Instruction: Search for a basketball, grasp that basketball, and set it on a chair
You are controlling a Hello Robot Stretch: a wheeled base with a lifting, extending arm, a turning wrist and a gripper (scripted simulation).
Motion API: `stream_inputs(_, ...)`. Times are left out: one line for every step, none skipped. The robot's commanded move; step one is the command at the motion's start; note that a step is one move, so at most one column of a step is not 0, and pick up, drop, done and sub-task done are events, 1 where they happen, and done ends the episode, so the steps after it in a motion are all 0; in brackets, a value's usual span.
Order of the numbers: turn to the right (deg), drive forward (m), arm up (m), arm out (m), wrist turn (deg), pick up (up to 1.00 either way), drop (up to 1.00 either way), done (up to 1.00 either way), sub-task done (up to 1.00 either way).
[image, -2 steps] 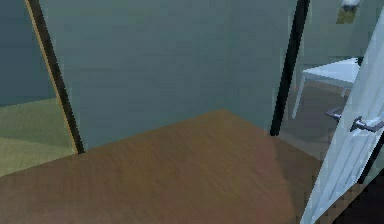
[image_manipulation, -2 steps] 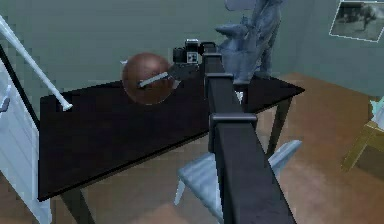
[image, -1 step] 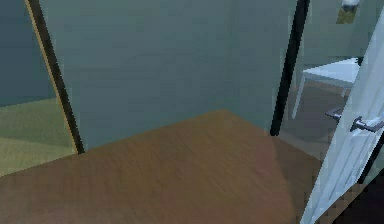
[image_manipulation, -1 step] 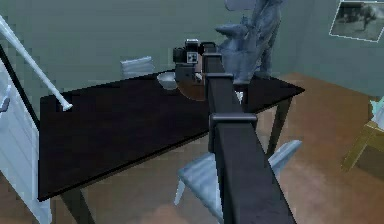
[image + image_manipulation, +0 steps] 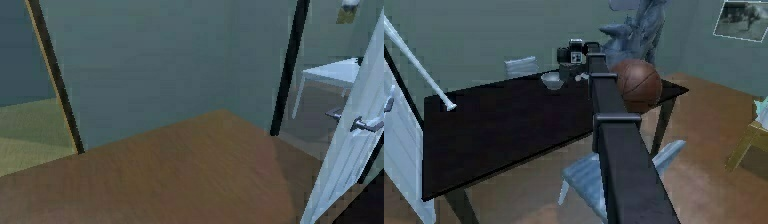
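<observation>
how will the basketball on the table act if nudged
The basketball is round, so it would probably roll. It sits near the table's edge, so a push may send it off.

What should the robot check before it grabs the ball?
1. Basketball found, on the black table: ok.
2. Pincer lined up with the ball: cannot tell.
3. Pincer holding nothing: cannot tell.
4. Bowl out of the pincer's way: cannot tell.
5. Chair close by the table, with the visible part of its seat bare: ok.
</observation>
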Motion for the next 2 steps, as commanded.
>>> stream_inputs(0.0,0.0,0.0,0.0,15.0,0.0,0.0,0.0,0.0)
stream_inputs(0.0,0.0,-0.34,0.0,0.0,0.0,0.0,0.0,0.0)
